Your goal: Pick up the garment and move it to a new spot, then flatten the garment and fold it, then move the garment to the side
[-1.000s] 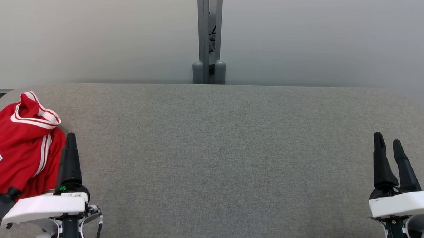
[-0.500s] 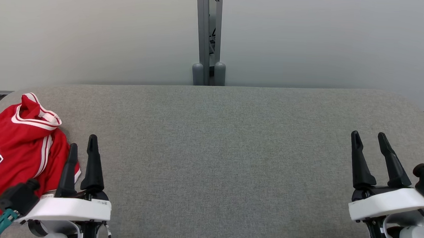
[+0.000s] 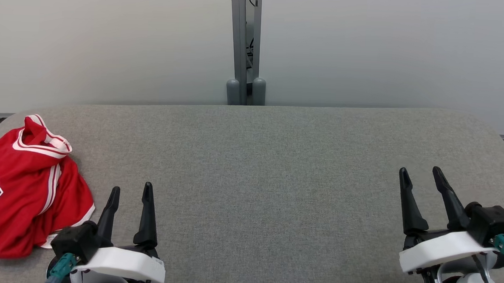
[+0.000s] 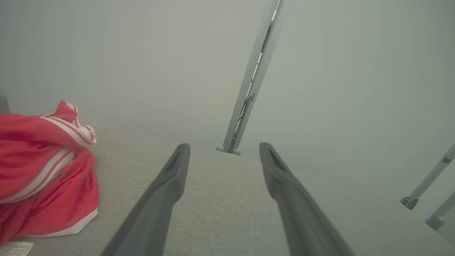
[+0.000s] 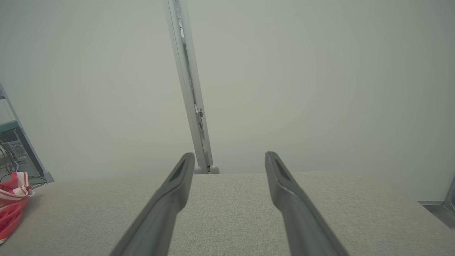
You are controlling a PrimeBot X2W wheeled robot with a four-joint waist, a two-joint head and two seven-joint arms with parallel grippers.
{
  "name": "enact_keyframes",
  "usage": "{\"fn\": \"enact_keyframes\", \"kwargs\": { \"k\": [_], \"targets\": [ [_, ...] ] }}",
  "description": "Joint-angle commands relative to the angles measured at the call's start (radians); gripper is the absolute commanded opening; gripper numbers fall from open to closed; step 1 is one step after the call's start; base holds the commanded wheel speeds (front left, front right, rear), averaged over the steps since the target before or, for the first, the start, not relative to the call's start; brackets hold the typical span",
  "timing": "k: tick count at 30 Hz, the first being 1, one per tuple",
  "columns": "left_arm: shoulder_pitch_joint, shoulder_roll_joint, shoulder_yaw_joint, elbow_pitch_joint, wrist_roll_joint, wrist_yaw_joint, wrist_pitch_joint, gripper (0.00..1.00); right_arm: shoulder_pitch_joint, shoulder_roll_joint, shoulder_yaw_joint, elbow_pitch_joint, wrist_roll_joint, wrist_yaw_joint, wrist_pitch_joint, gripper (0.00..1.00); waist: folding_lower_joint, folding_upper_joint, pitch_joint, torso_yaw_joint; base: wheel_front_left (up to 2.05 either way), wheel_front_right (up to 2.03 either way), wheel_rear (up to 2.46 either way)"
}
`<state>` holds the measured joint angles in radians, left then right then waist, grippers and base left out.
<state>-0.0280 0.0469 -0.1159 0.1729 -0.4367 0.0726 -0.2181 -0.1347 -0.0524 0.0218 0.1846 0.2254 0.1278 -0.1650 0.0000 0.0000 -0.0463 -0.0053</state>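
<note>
The garment (image 3: 24, 191) is a red sports jersey of thin, shiny cloth, with white-and-red striped trim round its openings and black lettering edged in white. It lies bunched in a loose heap at the far left end of the grey fabric-covered table (image 3: 254, 180), close to the table's rounded left corner. It isn't folded flat; the cloth is rumpled and doubled over itself.

The head view's left edge cuts off the heap's left side and most of the lettering, so I can't read it. I can't tell whether the striped opening that stands up at the far end is the neck or an armhole. In my left wrist view something small, white and printed shows at the garment's near edge, too cropped to identify.

The heap's long axis runs from the near edge of the table toward the wall, with the peaked striped opening pointing away from me and the white-edged hem toward me.

My left gripper (image 3: 131, 187) sits just beside the hem, to its right, apart from the cloth, fingers spread and holding nothing. My right gripper (image 3: 420, 169) is well away at the table's right end, fingers likewise spread and empty. Behind the table a grey metal post (image 3: 243, 43) divides the pale wall
</note>
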Motion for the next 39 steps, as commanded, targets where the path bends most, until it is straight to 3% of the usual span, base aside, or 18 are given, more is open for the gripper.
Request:
{"fn": "enact_keyframes", "kwargs": {
  "k": [1,13,20,39],
  "targets": [
    [-0.005,0.004,-0.005,-0.002,0.034,0.012,-0.008,1.0,-0.012,-0.003,0.004,0.009,-0.023,0.004,-0.012,1.0,0.0,0.0,0.0,0.0,0.0,0.0,0.0],
    [0.005,0.004,-0.042,0.024,0.14,0.054,-0.023,1.0,-0.027,-0.001,0.043,0.109,-0.088,0.004,-0.047,1.0,0.0,0.0,0.001,-0.005,0.0,0.0,0.0],
    [0.013,0.005,-0.045,0.072,0.177,0.056,-0.031,1.0,-0.035,0.0,0.041,0.162,-0.043,0.004,-0.066,1.0,0.0,0.0,0.005,-0.009,0.0,0.0,0.0],
    [0.016,0.005,-0.047,0.109,0.256,0.067,-0.047,1.0,-0.048,-0.003,0.066,0.209,-0.059,0.004,-0.104,1.0,0.0,0.0,0.007,-0.004,0.0,0.0,0.0]
  ]
}}
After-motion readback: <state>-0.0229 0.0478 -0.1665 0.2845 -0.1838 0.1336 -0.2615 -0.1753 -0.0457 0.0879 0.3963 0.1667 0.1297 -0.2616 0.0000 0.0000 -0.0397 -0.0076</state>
